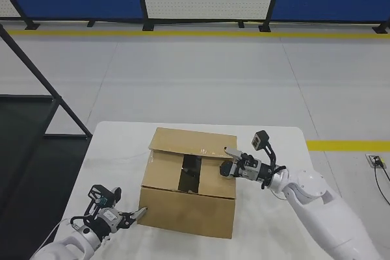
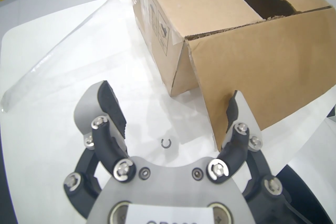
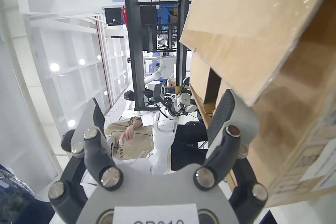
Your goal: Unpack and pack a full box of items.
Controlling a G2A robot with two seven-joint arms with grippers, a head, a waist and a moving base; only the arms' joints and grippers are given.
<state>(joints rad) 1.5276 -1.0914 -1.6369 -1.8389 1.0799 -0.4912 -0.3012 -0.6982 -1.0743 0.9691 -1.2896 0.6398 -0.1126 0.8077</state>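
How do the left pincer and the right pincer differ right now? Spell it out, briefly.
Height: the left pincer sits low, just above the table, while the right pincer is up at the top of the box.
Place: the left pincer is by the box's near lower corner; the right pincer is at the edge of a top flap.
Shared: both are open and hold nothing.

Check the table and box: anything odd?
Two things. A small C-shaped clip lies loose on the table just before the left hand; it resembles the clips on that hand's pins. A peeled strip of clear tape trails from the box corner across the table.
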